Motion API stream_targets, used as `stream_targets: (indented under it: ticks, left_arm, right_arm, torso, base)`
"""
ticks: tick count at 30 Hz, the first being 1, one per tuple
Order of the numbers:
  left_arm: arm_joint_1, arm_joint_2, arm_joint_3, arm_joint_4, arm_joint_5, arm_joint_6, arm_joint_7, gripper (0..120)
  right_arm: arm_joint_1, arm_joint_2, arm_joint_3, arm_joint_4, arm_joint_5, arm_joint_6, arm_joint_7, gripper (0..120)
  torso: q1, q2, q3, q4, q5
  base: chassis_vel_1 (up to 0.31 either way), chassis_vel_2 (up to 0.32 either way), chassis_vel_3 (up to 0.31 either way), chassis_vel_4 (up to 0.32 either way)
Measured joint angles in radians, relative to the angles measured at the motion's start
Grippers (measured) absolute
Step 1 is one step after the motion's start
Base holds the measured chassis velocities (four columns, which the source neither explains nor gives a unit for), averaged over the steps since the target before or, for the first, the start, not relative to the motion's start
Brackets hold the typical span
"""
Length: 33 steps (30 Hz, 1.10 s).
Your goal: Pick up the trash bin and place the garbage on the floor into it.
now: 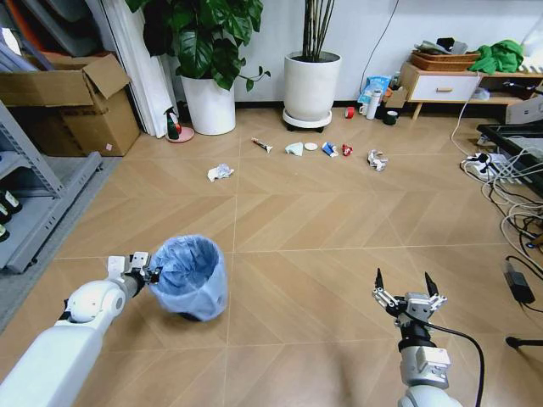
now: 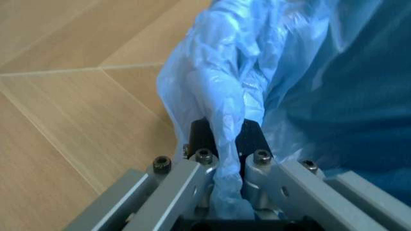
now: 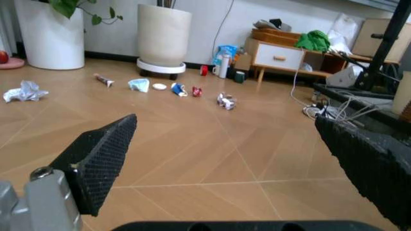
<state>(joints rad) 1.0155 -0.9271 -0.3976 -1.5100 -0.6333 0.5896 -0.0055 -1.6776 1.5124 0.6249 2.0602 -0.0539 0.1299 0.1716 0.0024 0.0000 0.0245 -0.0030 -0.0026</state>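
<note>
Garbage (image 1: 220, 172) is lying untouched across the upper middle of the head view: crumpled paper, a small tube (image 1: 261, 145), a white disc (image 1: 310, 146), blue and red wrappers (image 1: 330, 149) and a silvery wrapper (image 1: 377, 159), all on the floor (image 1: 322, 229). Left hand (image 1: 150, 274) is pinching the liner at the rim of the trash bin (image 1: 191, 275) in the lower left. Right hand (image 1: 407, 294), lower right, is hanging spread and empty. Judging by this, only the bin pickup is underway; every piece is waiting.
</note>
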Motion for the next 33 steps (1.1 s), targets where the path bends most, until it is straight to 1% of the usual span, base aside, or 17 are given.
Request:
stream_targets:
  ticks: [3, 4, 5, 6, 7, 8, 10, 12, 13, 16, 17, 18, 20, 23, 24, 26, 33]
  left_arm:
    - [0.033, -0.009, -0.032, -0.041, -0.006, -0.012, -0.040, 0]
    - [0.033, -0.009, -0.032, -0.041, -0.006, -0.012, -0.040, 0]
    - [0.058, -0.016, -0.053, -0.071, -0.007, -0.024, -0.062, 0]
    - [0.111, -0.031, -0.094, -0.133, -0.007, -0.061, -0.102, 0]
    - [0.133, -0.040, -0.109, -0.163, -0.007, -0.076, -0.122, 0]
    - [0.133, -0.040, -0.109, -0.163, -0.007, -0.076, -0.122, 0]
    - [0.189, -0.070, -0.144, -0.247, -0.008, -0.132, -0.190, 0]
    - [0.220, -0.097, -0.167, -0.308, -0.008, -0.167, -0.243, 0]
    - [0.220, -0.097, -0.167, -0.308, -0.008, -0.167, -0.243, 0]
    - [0.259, -0.131, -0.182, -0.391, 0.009, -0.196, -0.314, 0]
    - [0.270, -0.137, -0.183, -0.410, 0.017, -0.196, -0.322, 0]
    - [0.270, -0.137, -0.183, -0.410, 0.017, -0.196, -0.322, 0]
    - [0.309, -0.150, -0.183, -0.460, 0.048, -0.196, -0.332, 0]
    - [0.330, -0.157, -0.184, -0.480, 0.063, -0.196, -0.334, 0]
    - [0.363, -0.168, -0.182, -0.504, 0.081, -0.193, -0.336, 0]
    - [0.388, -0.177, -0.178, -0.519, 0.101, -0.193, -0.336, 0]
    - [0.414, -0.186, -0.163, -0.542, 0.125, -0.195, -0.328, 0]
  right_arm:
    - [0.004, -0.004, 0.000, 0.015, 0.027, -0.023, 0.009, 100]
    - [0.004, -0.004, 0.000, 0.015, 0.027, -0.023, 0.009, 100]
    - [0.006, -0.006, 0.000, 0.028, 0.047, -0.047, 0.017, 100]
    - [0.009, -0.010, 0.000, 0.049, 0.078, -0.083, 0.030, 100]
    - [0.009, -0.012, 0.000, 0.053, 0.084, -0.089, 0.033, 100]
    - [0.009, -0.012, 0.000, 0.053, 0.084, -0.089, 0.033, 100]
    - [0.011, -0.014, 0.000, 0.058, 0.086, -0.092, 0.034, 100]
    - [0.013, -0.014, 0.000, 0.060, 0.080, -0.092, 0.034, 100]
    - [0.013, -0.014, 0.000, 0.060, 0.080, -0.092, 0.034, 100]
    - [0.017, -0.016, 0.001, 0.062, 0.065, -0.091, 0.033, 100]
    - [0.017, -0.016, 0.001, 0.062, 0.062, -0.091, 0.033, 100]
    - [0.017, -0.016, 0.001, 0.062, 0.062, -0.091, 0.033, 100]
    - [0.020, -0.017, 0.001, 0.062, 0.050, -0.090, 0.033, 100]
    - [0.020, -0.017, 0.001, 0.062, 0.046, -0.088, 0.033, 100]
    - [0.021, -0.016, 0.000, 0.062, 0.044, -0.085, 0.033, 100]
    - [0.021, -0.015, 0.000, 0.062, 0.043, -0.081, 0.033, 100]
    - [0.017, -0.010, -0.001, 0.063, 0.030, -0.067, 0.033, 100]
  torso:
    - [0.000, 0.000, 0.000, 0.0003, 0.0005]
    - [0.000, 0.000, 0.000, 0.0003, 0.0005]
    - [0.000, 0.000, 0.000, 0.0006, 0.0003]
    - [0.000, 0.000, 0.000, 0.0006, 0.0008]
    - [0.000, 0.000, 0.000, 0.0007, 0.0008]
    - [0.000, 0.000, 0.000, 0.0007, 0.0008]
    - [0.000, 0.000, 0.000, 0.0006, 0.0006]
    - [0.000, 0.000, 0.000, 0.0006, 0.0010]
    - [0.000, 0.000, 0.000, 0.0006, 0.0010]
    - [0.000, 0.000, 0.000, 0.0003, 0.0009]
    - [0.000, 0.000, 0.000, 0.0003, 0.0009]
    - [0.000, 0.000, 0.000, 0.0003, 0.0009]
    - [0.000, 0.000, 0.000, 0.0004, 0.0008]
    - [0.000, 0.000, 0.000, 0.0003, 0.0007]
    - [0.000, 0.000, 0.000, 0.0005, 0.0006]
    - [0.000, 0.000, 0.000, 0.0006, 0.0007]
    - [0.000, 0.000, 0.000, 0.0004, 0.0007]
  base:
    - [0.000, 0.000, 0.000, 0.000]
    - [0.000, 0.000, 0.000, 0.000]
    - [0.000, 0.000, 0.000, 0.000]
    - [0.000, 0.000, 0.000, 0.000]
    - [0.000, 0.000, 0.000, 0.000]
    - [0.000, 0.000, 0.000, 0.000]
    - [0.000, 0.000, 0.000, 0.000]
    - [0.000, 0.000, 0.000, 0.000]
    - [0.000, 0.000, 0.000, 0.000]
    - [0.000, 0.000, 0.000, 0.000]
    - [0.000, 0.000, 0.000, 0.000]
    - [0.000, 0.000, 0.000, 0.000]
    - [0.000, 0.000, 0.000, 0.000]
    - [0.000, 0.000, 0.000, 0.000]
    - [0.000, 0.000, 0.000, 0.000]
    - [0.000, 0.000, 0.000, 0.000]
    - [-0.035, 0.029, 0.023, -0.031]
